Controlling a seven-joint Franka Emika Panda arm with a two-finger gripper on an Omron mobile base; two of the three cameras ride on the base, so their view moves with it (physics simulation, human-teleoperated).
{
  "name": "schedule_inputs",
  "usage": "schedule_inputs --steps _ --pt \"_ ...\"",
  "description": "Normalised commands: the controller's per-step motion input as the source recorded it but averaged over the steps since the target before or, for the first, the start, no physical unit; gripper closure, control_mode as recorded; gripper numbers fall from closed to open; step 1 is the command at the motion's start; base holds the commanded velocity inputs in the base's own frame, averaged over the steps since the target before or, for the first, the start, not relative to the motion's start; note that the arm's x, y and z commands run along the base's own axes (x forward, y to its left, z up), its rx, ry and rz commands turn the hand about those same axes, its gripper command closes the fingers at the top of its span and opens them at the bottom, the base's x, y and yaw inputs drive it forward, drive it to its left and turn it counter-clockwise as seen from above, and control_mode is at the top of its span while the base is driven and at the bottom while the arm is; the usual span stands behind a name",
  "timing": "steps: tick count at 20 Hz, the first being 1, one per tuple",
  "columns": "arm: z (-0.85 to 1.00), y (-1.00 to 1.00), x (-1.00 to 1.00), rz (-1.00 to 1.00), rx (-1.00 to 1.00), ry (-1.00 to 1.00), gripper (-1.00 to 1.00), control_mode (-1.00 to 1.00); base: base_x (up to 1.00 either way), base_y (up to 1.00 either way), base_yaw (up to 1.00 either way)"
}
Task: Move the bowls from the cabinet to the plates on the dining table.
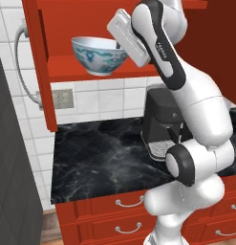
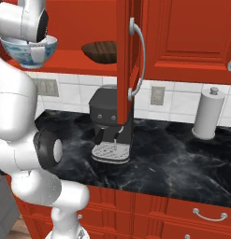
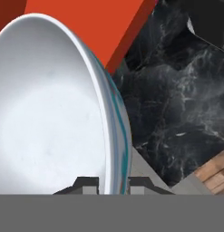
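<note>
Hand (image 3: 112, 189) clenched on rim of blue-patterned white bowl (image 1: 99, 55), one finger inside, one outside. Bowl at red cabinet shelf (image 1: 67, 67) level, left part; whether it touches the shelf, can't tell. Brown wooden bowl (image 2: 100, 50) sits further right on shelf. Coffee machine (image 2: 110, 123) on black counter (image 1: 100, 158) below.

"FRANKA" lettering on arm (image 1: 163, 49)
</note>
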Motion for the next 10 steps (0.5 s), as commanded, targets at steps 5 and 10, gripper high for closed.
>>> schedule_inputs --steps 5,10 --pt "0.00 -0.45 -1.00 0.00 0.00 -0.01 1.00 -1.00 0.00 0.00 0.00" --pt "0.00 -0.39 -0.97 0.00 0.00 -0.02 1.00 -1.00 0.00 0.00 0.00"
